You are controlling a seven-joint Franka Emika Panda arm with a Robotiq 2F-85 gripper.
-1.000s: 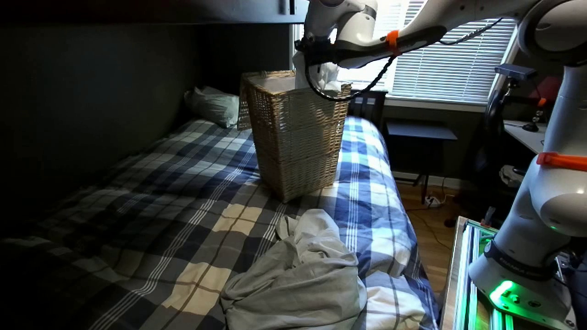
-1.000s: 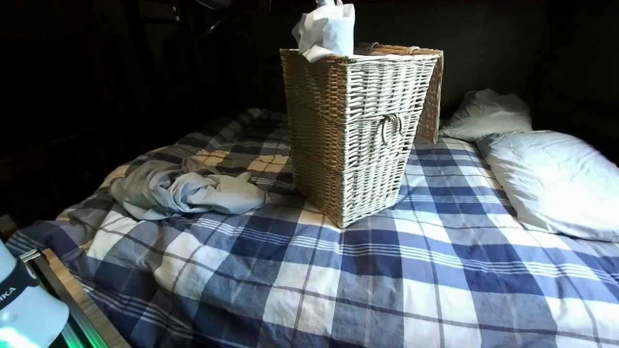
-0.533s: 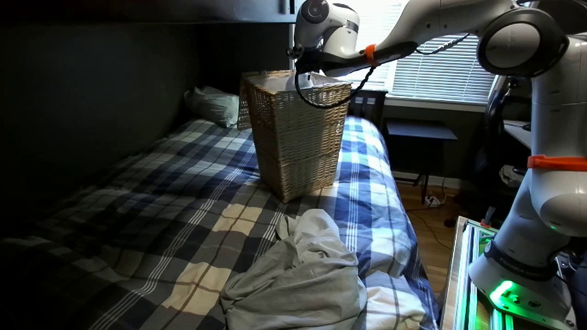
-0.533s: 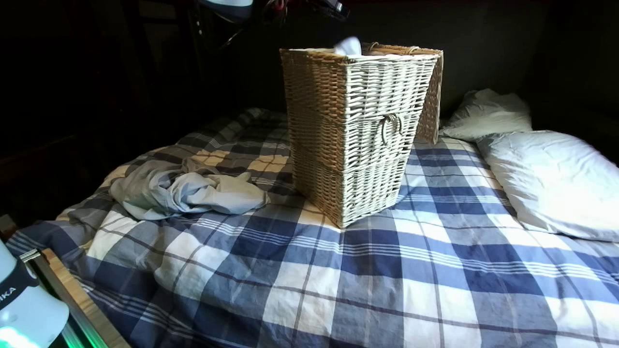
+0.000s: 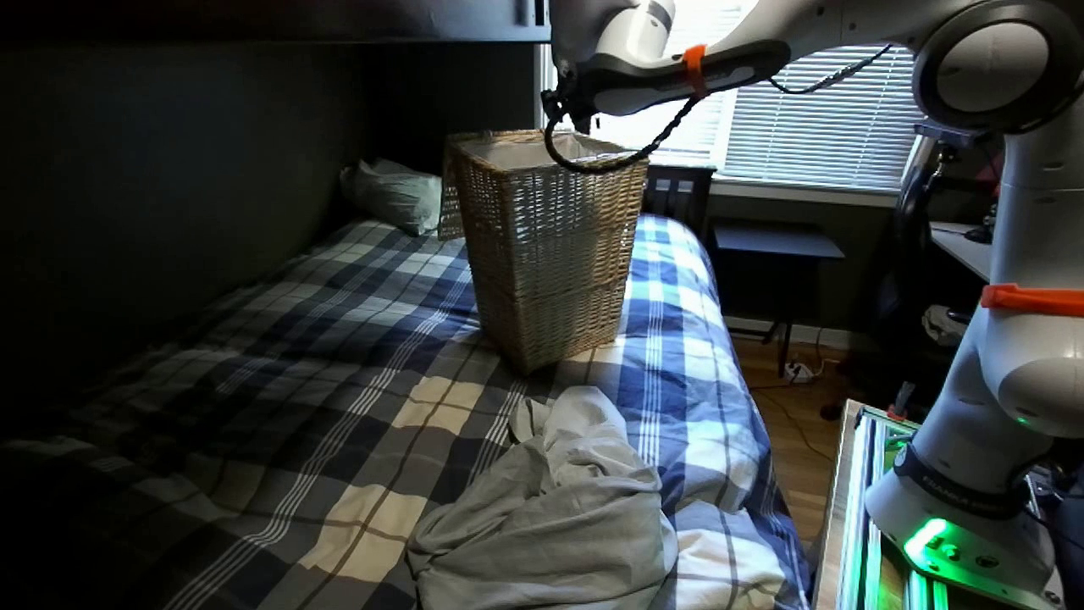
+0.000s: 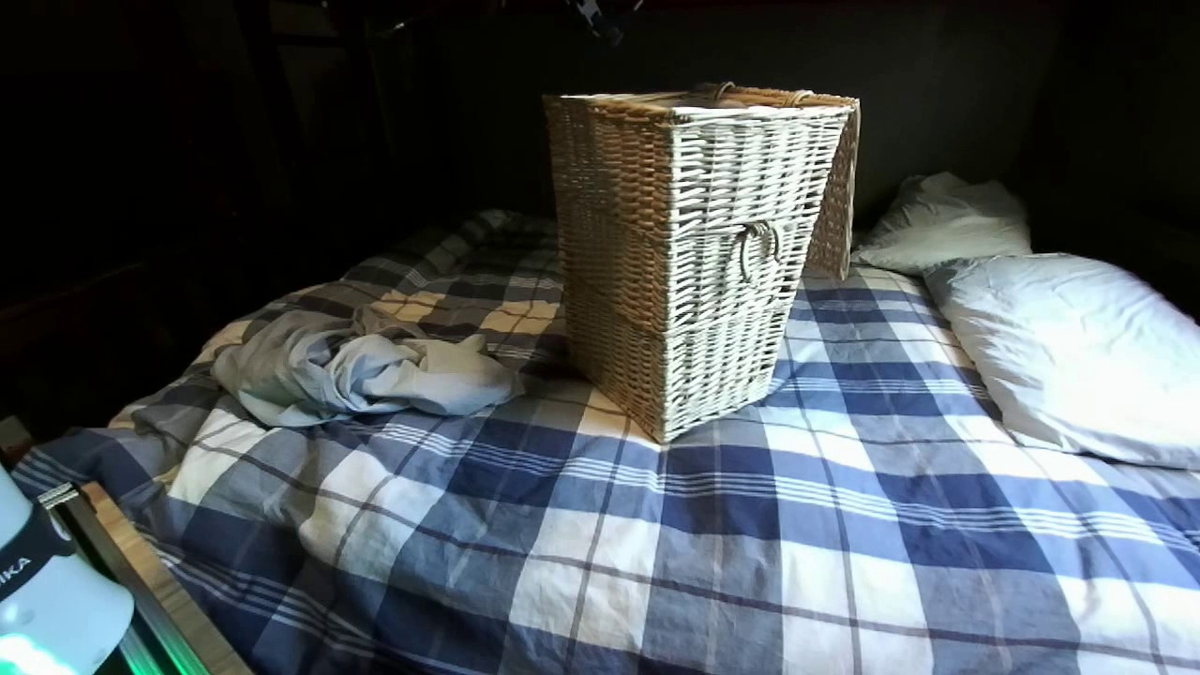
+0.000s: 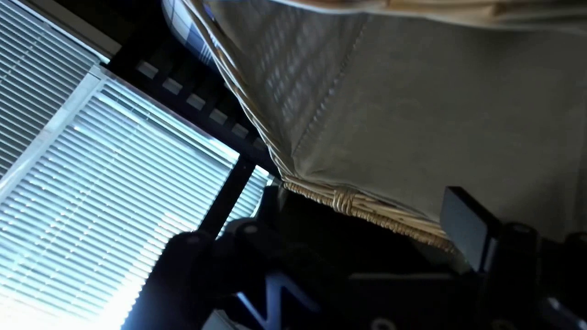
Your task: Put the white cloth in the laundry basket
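The wicker laundry basket (image 5: 550, 263) stands upright on the bed with its lid folded back, as both exterior views show (image 6: 731, 262). Its pale lining (image 7: 426, 105) and woven rim (image 7: 390, 224) fill much of the wrist view. No white cloth can be seen; it is hidden, having last shown at the basket's rim. My gripper (image 7: 362, 206) is open above the basket's mouth, its fingers (image 7: 464, 229) wide apart with nothing between them. In an exterior view the gripper (image 6: 600, 23) is dark and only partly in the picture.
A crumpled greyish cloth (image 5: 550, 525) lies on the plaid bed (image 5: 339, 407) in front of the basket. Pillows (image 6: 1078, 356) rest at one end. A dark overhead panel (image 5: 279, 21) runs above the bed, and a blind-covered window (image 5: 838, 119) is behind.
The white cloth hung from my gripper over the basket's rim, then dropped until only a corner showed, and is now out of sight. The gripper opened; the arm dipped, then rose.
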